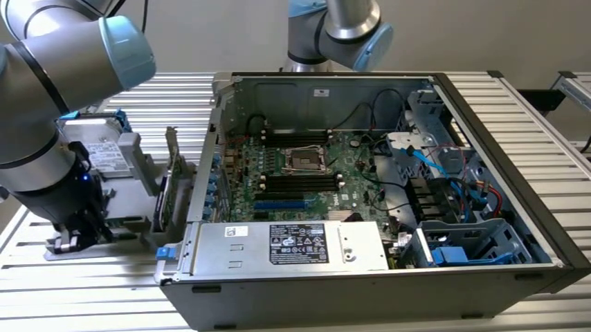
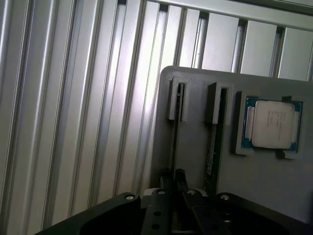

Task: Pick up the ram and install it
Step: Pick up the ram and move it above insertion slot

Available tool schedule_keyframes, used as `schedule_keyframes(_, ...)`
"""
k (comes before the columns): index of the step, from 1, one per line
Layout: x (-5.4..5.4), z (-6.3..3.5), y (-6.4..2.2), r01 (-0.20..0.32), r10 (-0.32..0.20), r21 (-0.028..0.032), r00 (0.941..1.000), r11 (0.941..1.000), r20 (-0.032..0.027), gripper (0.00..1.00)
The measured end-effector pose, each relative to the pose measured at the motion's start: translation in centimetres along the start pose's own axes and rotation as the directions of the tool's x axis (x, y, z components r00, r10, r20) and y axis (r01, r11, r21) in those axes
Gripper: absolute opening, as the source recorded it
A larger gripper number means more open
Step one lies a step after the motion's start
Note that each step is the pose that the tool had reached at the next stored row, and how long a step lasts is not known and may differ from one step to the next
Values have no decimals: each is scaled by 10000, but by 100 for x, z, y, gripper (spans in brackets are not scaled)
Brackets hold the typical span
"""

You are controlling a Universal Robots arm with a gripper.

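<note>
A grey holder tray (image 2: 195,147) lies on the slatted table and carries two thin sticks standing on edge in its slots. My gripper (image 2: 173,182) is down over the outer stick, the ram (image 2: 175,132), with both dark fingers (image 2: 166,188) pressed against its thin sides, shut on it. The ram still sits in its slot. A second green stick (image 2: 212,152) stands in the neighbouring slot. In the exterior view my gripper (image 1: 76,238) is low over the tray (image 1: 129,225) at the left, beside the open computer case (image 1: 369,187).
A square processor chip (image 2: 274,125) rests in a pocket of the tray next to the sticks. An upright card (image 1: 171,180) stands between the tray and the case. Black memory slots (image 1: 300,181) lie on the motherboard. A second arm (image 1: 337,31) stands behind the case.
</note>
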State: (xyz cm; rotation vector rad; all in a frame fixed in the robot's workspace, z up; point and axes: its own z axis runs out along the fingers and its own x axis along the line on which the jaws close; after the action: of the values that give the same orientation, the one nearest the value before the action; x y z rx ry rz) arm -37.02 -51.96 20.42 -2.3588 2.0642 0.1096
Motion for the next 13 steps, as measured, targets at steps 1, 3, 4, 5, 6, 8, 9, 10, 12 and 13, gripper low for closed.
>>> schedule_keyframes(1,-1,-13,0,0,0,0,10000,10000,0,14)
schedule_keyframes(3,-2,-42,1,0,0,1,10000,10000,0,14)
schedule_keyframes(4,-3,-58,2,0,0,0,10000,10000,0,14)
schedule_keyframes(5,-4,-73,2,0,0,0,10000,10000,0,14)
schedule_keyframes(6,-5,-90,3,0,0,0,10000,10000,0,14)
schedule_keyframes(8,-7,-124,4,0,0,0,10000,10000,1,14)
schedule_keyframes(9,-8,-140,4,0,0,0,10000,10000,0,14)
schedule_keyframes(10,-9,-156,4,0,0,0,10000,10000,0,14)
schedule_keyframes(12,-12,-189,5,1,-1,0,10000,10000,1,14)
schedule_keyframes(13,-13,-208,6,1,-1,-2,10000,10000,0,14)
